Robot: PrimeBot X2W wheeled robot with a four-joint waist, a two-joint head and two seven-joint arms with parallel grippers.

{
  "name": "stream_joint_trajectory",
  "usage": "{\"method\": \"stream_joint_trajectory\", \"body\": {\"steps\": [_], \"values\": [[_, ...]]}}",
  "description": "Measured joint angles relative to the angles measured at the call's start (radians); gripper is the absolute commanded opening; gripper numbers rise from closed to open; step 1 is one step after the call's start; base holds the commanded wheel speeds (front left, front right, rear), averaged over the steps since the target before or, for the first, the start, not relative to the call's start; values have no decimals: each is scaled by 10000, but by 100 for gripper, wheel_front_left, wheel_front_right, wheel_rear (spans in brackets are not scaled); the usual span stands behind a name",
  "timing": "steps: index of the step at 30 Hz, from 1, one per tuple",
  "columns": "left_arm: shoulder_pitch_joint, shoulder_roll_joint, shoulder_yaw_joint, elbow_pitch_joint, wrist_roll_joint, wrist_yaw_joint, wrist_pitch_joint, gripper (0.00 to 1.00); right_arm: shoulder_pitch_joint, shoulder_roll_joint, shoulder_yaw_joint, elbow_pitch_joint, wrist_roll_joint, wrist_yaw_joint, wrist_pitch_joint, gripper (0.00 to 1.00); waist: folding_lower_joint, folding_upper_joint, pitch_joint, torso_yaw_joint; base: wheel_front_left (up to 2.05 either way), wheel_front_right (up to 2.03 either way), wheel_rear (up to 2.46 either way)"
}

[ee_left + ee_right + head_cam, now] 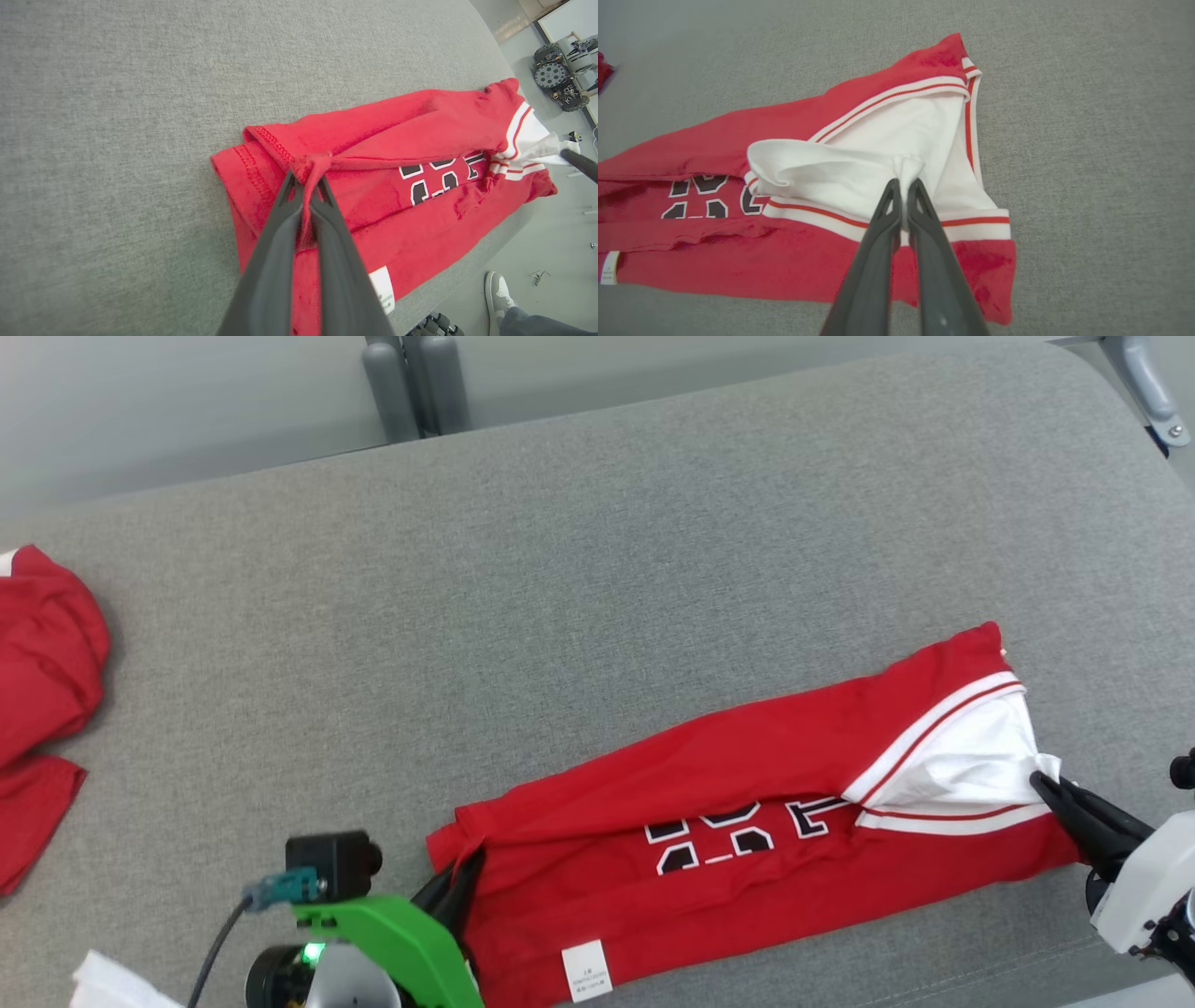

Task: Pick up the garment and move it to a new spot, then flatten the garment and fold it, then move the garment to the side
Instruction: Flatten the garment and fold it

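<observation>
The garment [747, 775], a red jersey with white and red striped trim, lies on the grey counter [560, 569] as a long, narrow band folded lengthwise. It runs along the counter's near edge, and its trimmed end reaches toward the near right corner. Black letters edged in white [738, 835] show partly between the folded layers. A small white label [586, 971] sits on the lowest layer, close to the near edge.

The left gripper [457, 887] is at the band's plain hemmed end. In the left wrist view its fingers [289, 219] are pressed together on a bunched pinch of red cloth just beside the stitched hem, and the cloth draws into a small peak between the tips. The green housing [392, 933] of that arm sits just behind it, over the near edge.

The right gripper [1041, 782] is at the opposite end. Its fingers [924, 219] are closed tightly on a fold of the white lining [859, 172] that opens out between the striped borders. The lining is lifted into a soft ridge where it is held.

A second red garment [42, 653] lies crumpled at the counter's left edge, well apart from the jersey. In the left wrist view a person's grey and white shoe [497, 291] stands on the floor beyond the counter's near edge.
</observation>
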Motion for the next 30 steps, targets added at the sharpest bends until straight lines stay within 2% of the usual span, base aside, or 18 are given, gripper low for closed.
{"method": "stream_joint_trajectory", "body": {"steps": [4,7,9,12,15,20,24,30], "values": [[344,326,-46,454,642,33,-755,100,2,347,-165,270,-274,0,226,100,0,0,-185,-101,0,0,0],[692,370,-65,709,1229,272,-1567,100,2,203,-500,301,-309,0,497,100,0,0,-305,-122,0,0,0],[1013,336,2,859,1618,621,-2217,100,2,69,-834,393,-314,0,616,100,0,0,-361,-115,0,0,0],[1206,84,224,957,2057,940,-3691,100,-88,-10,-1181,761,-846,0,1001,100,0,0,-382,-17,0,0,0],[1232,-468,412,1143,2205,932,-5022,100,-229,422,-1202,1081,-1058,-2,1551,100,0,0,-354,146,0,0,0],[1210,-1329,830,1419,2573,779,-5455,100,-480,1093,-1158,2127,-1513,4,1998,100,0,0,-285,512,0,0,0],[1286,-2052,1712,1108,3392,337,-5490,100,-713,1626,-1064,2951,-1824,4,2213,100,0,0,-244,827,0,0,0],[1672,-2389,2424,1158,3528,-368,-5488,100,-1077,1839,-922,4010,-2098,10,2441,100,0,-1,-214,1213,0,0,0]]}}
